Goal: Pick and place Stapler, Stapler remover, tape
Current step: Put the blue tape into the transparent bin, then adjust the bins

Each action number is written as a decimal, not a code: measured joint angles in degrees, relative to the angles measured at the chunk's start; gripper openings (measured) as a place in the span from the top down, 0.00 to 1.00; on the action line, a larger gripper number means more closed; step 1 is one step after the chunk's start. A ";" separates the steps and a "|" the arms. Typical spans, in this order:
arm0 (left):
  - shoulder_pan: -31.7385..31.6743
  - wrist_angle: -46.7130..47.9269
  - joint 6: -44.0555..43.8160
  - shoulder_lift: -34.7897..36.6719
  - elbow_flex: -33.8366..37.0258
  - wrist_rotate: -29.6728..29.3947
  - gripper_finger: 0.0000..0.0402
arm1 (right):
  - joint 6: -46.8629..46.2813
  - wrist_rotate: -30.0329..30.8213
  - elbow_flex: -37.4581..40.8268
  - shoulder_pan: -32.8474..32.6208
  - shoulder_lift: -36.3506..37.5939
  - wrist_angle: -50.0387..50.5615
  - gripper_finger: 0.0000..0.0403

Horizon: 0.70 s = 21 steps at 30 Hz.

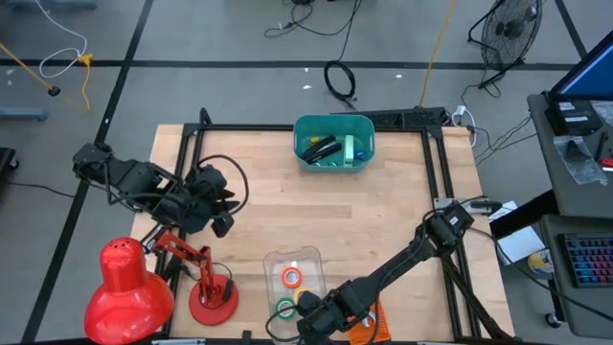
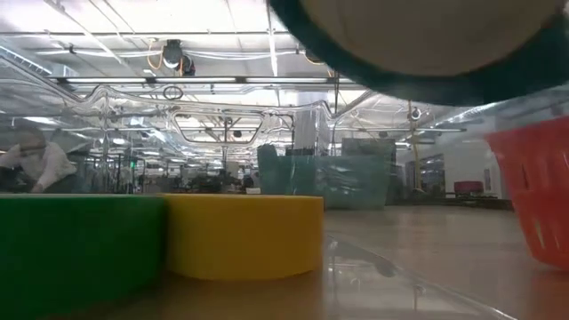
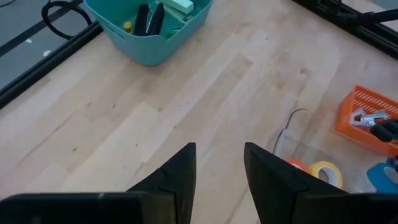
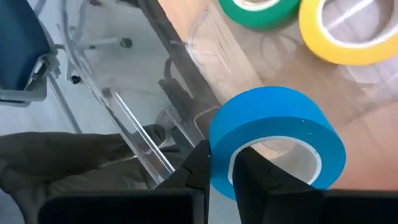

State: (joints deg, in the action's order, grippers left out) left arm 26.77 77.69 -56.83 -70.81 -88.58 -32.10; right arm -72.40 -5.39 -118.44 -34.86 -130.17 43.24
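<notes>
**Blue tape roll clamped at the front edge of the table**

At the bottom centre of the high view, the right gripper [image 4: 224, 171] is clamped on the wall of a blue ring-shaped tape roll [image 4: 273, 140], one finger inside the pale core and one outside. The roll hangs tilted, its hollow axis slanting upward, above a clear plastic tray [image 1: 292, 259]. In that tray the green tape roll [image 4: 258, 9] and the yellow tape roll [image 4: 348, 34] lie flat, side by side, cores facing up; an orange tape roll [image 1: 291, 277] lies further in. Just right of the tray sits an orange mesh basket [image 3: 367, 118].

At left centre, the left gripper [image 3: 219, 171] hovers above bare wood, fingers apart and empty.

At top centre stands a teal plastic bin [image 1: 333, 144], a long dark tool inside.
</notes>
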 joint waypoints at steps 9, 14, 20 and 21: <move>0.41 -0.02 -0.73 0.00 0.00 -0.04 0.66 | -0.22 2.40 -0.06 0.75 -0.59 0.29 0.83; 0.41 -0.01 -0.73 0.00 0.00 -0.03 0.66 | 0.10 1.07 -0.06 0.89 -0.61 0.28 0.76; 0.95 -0.02 -0.52 0.00 0.00 -0.05 0.66 | 0.62 0.92 -0.06 0.90 -0.59 -0.17 0.75; 1.15 -0.02 -0.51 0.00 0.00 -0.05 0.66 | 0.86 0.92 -0.06 0.88 -0.59 -0.92 0.75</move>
State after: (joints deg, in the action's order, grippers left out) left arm 27.92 77.67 -57.34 -70.81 -88.58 -32.14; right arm -71.54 -4.47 -118.50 -33.97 -130.76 42.32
